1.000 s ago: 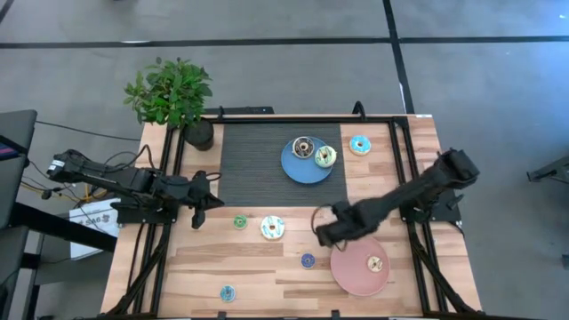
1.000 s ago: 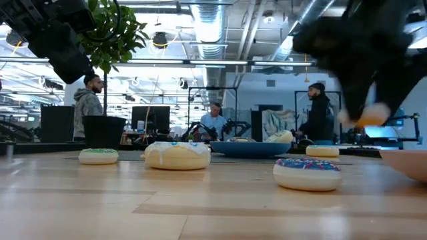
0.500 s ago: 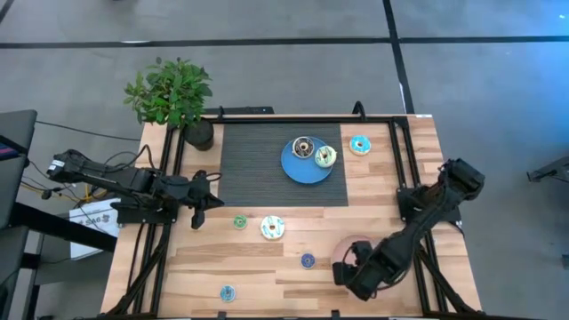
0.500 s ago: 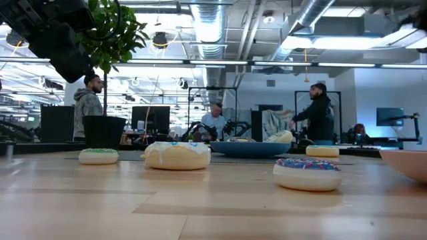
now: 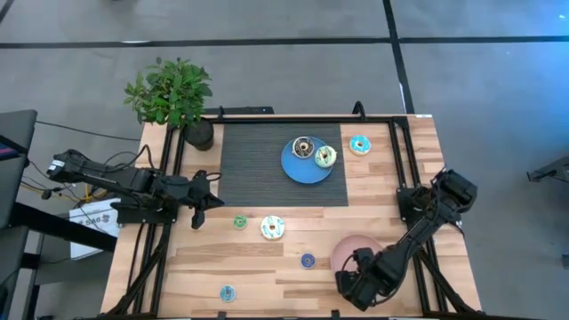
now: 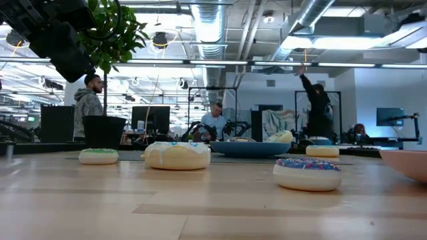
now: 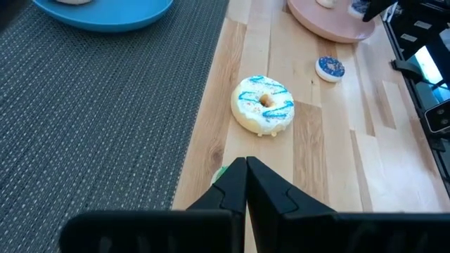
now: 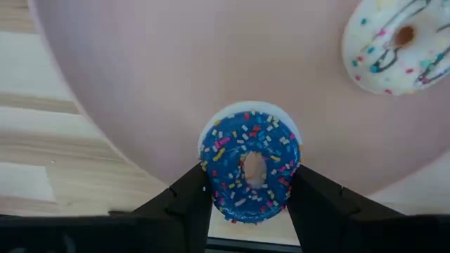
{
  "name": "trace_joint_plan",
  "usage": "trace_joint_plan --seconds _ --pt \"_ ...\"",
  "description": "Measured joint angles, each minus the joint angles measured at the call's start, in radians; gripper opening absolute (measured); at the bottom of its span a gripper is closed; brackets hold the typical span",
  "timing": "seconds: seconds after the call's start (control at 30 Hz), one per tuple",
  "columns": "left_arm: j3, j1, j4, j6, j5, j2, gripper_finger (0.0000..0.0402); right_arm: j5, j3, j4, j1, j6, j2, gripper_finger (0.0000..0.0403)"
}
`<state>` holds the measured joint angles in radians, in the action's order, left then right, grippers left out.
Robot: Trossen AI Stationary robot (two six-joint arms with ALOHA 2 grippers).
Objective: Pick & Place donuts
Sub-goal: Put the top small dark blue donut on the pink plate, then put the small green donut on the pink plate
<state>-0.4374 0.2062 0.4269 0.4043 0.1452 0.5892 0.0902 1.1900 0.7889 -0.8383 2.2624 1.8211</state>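
My right gripper [image 8: 249,177] hangs over the near rim of the pink plate [image 8: 211,63], shut on a blue sprinkled donut [image 8: 249,165]. A white donut [image 8: 401,46] lies on that plate. In the high view this gripper [image 5: 356,283] covers the plate's near part. A large white donut [image 5: 272,228] lies flat on the wood, as do a small green one [image 5: 240,222], a small blue one [image 5: 308,260] and a small turquoise one [image 5: 228,292]. The blue plate [image 5: 298,169] carries two donuts, and a turquoise donut [image 5: 359,145] lies beside it. My left gripper [image 7: 246,176] waits shut at the table's left. My right gripper pinches the blue donut's outer rim [image 8: 209,169] on two opposite sides between its two fingers. The fingers come from above, pointing down. The donut sits level, icing up, over the pink plate's rim; whether it touches the plate I cannot tell.
A potted plant [image 5: 173,98] stands at the far left corner beside a dark mat [image 5: 258,164]. People stand in the room beyond the table's far edge. Bare wood lies between the loose donuts and the pink plate.
My right gripper has carried the blue donut from the table's middle toward the near edge and a little right, sinking slightly, and now hangs over the pink plate's near rim. It has turned about its own axis on the way and has left the low view.
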Motion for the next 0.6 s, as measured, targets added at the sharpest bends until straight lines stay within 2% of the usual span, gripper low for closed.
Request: trace_joint_plan --seconds 0.6 --pt "0.000 0.000 0.001 0.006 0.000 0.000 0.0000 0.016 0.000 0.024 0.000 -0.010 -0.007 0.0252"
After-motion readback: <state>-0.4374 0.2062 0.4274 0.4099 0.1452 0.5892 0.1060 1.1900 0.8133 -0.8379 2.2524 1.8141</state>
